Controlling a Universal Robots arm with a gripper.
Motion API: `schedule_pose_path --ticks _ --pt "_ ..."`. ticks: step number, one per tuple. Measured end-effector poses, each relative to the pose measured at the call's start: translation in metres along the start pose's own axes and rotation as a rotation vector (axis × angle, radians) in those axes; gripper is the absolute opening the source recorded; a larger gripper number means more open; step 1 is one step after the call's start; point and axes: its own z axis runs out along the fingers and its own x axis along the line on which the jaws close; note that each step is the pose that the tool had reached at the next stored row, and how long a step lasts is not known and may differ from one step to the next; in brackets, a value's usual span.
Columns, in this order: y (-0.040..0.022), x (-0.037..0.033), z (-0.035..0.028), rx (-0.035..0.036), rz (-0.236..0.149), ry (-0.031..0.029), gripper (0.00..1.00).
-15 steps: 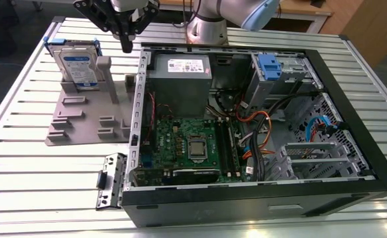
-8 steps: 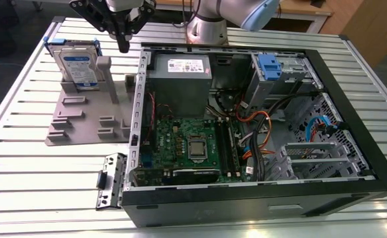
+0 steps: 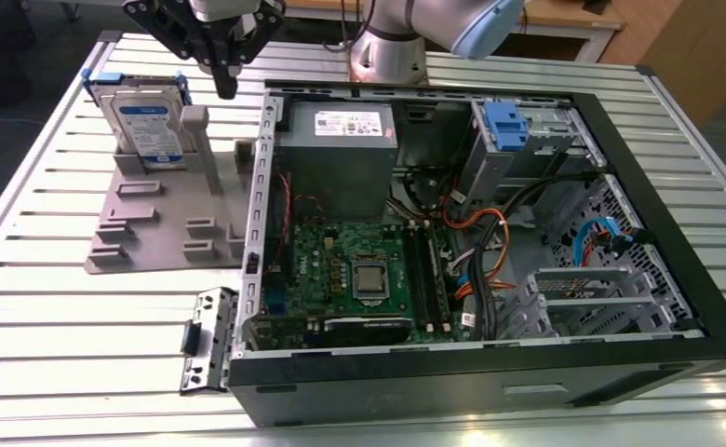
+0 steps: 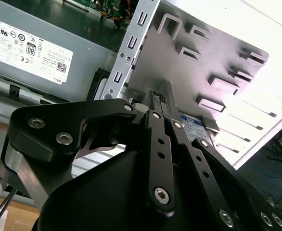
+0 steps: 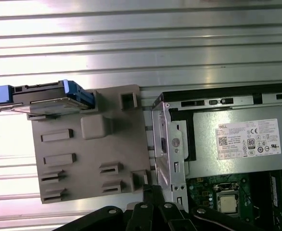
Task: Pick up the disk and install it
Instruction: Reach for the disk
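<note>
We see the disk (image 3: 147, 121) standing on edge in the grey holder (image 3: 152, 228) (blue rails at its sides), near the gripper (image 3: 225, 90), whose fingers meet, holding and touching nothing.

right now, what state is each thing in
disk, upright in the grey holder, not gripped
grey holder, lying flat, other slots empty
gripper, jaws shut, holding nothing, hovering near the disk without touching it
computer case, lying on its side, side panel off, inside exposed
</note>
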Motion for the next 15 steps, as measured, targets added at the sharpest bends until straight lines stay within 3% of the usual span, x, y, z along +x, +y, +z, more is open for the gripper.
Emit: schedule_pose_path --ticks 15 --pt "-0.0010 0.0127 -0.0001 0.0000 0.000 0.0000 0.10"
